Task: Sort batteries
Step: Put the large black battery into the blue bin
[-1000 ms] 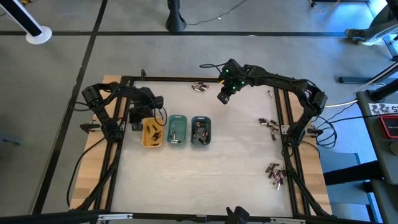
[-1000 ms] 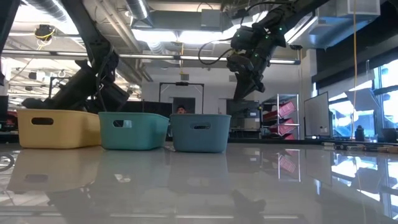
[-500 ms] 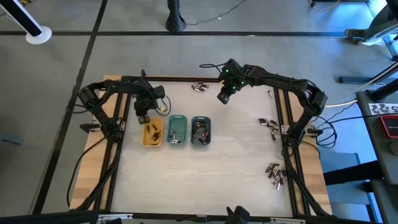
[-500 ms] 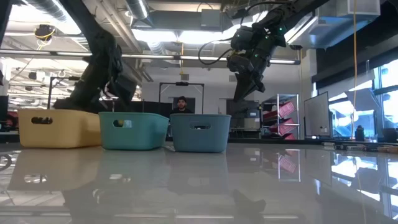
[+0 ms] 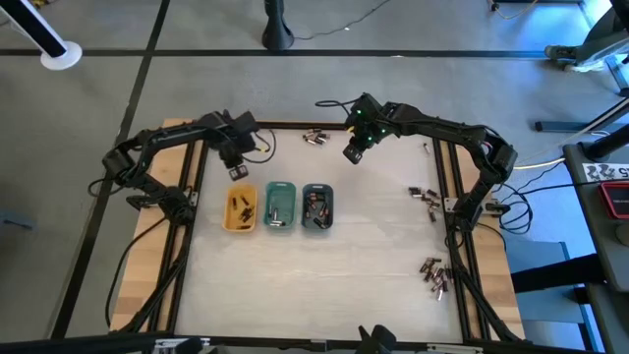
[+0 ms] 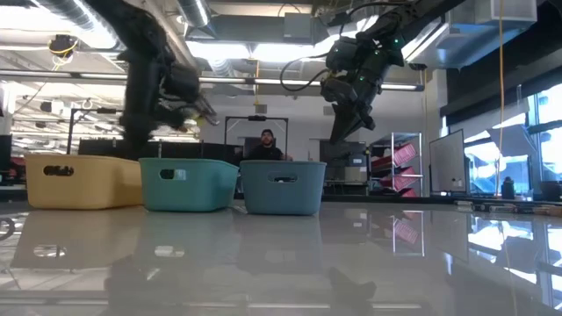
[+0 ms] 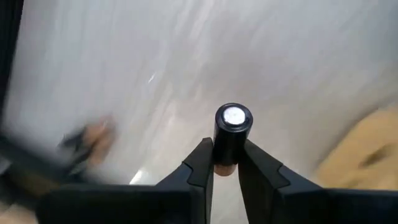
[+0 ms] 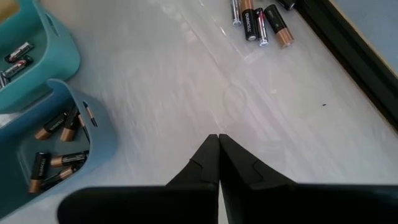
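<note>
Three small trays stand in a row: yellow (image 5: 241, 209), green (image 5: 280, 206) and grey-blue (image 5: 316, 207), each with batteries inside. My left gripper (image 5: 236, 169) hangs above the table just beyond the yellow tray's far end, shut on one dark battery (image 7: 232, 127) with a silvery end. My right gripper (image 5: 352, 154) hovers shut and empty beyond the grey-blue tray (image 8: 56, 134). Loose batteries (image 5: 314, 138) lie at the far edge. My left gripper pinches the battery's round sides between its two fingertips (image 7: 200, 163), close to the copper-toned end (image 7: 224, 167). The fingers point down. The battery's silvery end (image 7: 233, 116) faces the wrist camera, and the battery is lifted clear of the table.
More loose batteries lie at the right edge (image 5: 425, 197) and the near right (image 5: 433, 273). A black frame (image 5: 452, 167) borders the table. In the low view the trays (image 6: 189, 184) stand side by side, and a person (image 6: 266, 145) shows in the room behind.
My left gripper has risen from the table left of the yellow tray and moved toward the table's far edge, turning as it went. My right arm has kept still.
</note>
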You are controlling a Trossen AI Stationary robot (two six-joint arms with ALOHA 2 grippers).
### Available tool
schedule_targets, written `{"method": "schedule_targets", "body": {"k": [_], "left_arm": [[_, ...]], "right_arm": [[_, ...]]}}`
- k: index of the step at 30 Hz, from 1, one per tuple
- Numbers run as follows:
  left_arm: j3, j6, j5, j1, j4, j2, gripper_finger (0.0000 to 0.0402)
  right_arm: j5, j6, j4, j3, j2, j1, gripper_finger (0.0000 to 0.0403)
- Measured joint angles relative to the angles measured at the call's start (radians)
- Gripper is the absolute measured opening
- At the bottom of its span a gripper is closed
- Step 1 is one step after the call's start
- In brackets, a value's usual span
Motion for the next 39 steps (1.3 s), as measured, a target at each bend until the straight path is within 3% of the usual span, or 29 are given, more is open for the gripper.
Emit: {"method": "schedule_targets", "body": {"k": [11, 19, 27, 39], "left_arm": [[0.093, -0.118, 0.562, -0.147, 0.340, -0.002, 0.0048], [0.093, -0.098, 0.592, -0.279, 0.494, 0.068, 0.0043], [0.092, -0.189, 0.719, -0.293, 0.666, 0.165, 0.0050], [0.092, -0.365, 0.837, -0.335, 0.760, 0.262, 0.0051]], "right_arm": [[0.000, 0.047, -0.063, 0.000, 0.000, 0.000, 0.0003], [0.073, 0.096, -0.077, 0.000, -0.010, 0.000, 0.0003], [0.079, 0.086, -0.081, 0.000, -0.061, 0.000, 0.0003], [0.078, 0.032, -0.106, 0.000, -0.068, 0.000, 0.0003]]}}
